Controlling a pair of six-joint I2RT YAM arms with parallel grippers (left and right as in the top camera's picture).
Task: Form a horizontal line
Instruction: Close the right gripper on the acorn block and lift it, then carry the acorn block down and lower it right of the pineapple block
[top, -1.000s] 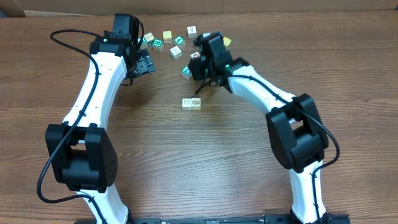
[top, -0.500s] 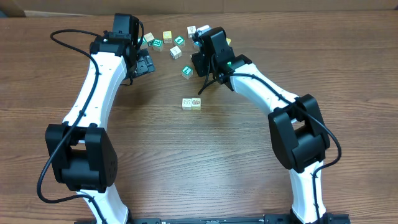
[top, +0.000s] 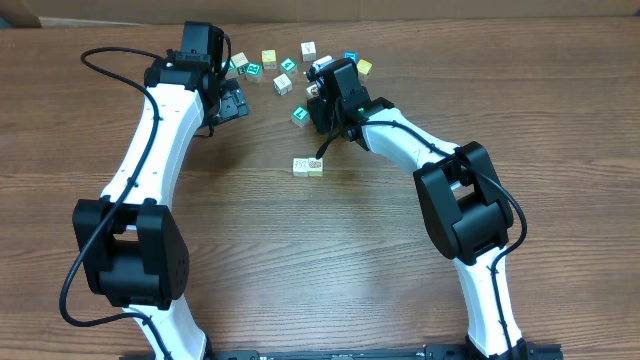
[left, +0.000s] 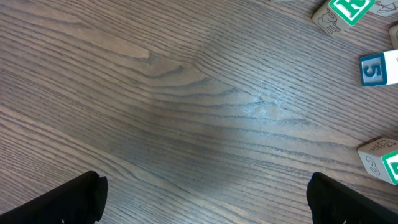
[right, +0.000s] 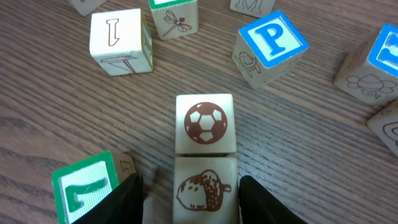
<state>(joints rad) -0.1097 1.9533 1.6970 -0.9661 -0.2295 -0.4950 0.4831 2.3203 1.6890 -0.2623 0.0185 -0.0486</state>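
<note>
1. We see the left gripper (left: 205, 190) spread wide above the bare wooden table (top: 300, 260), holding nothing. Several blocks (left: 378, 68) sit at its view's right edge.
2. Mid-table, two pale cubes (top: 308, 166) with brown drawings sit touching, side by side.
3. The right gripper (right: 189, 194) straddles the acorn block (right: 207, 186), its fingers slightly parted and one of them touching the block. One soccer-ball block (right: 204, 123) abuts the acorn block.
</note>
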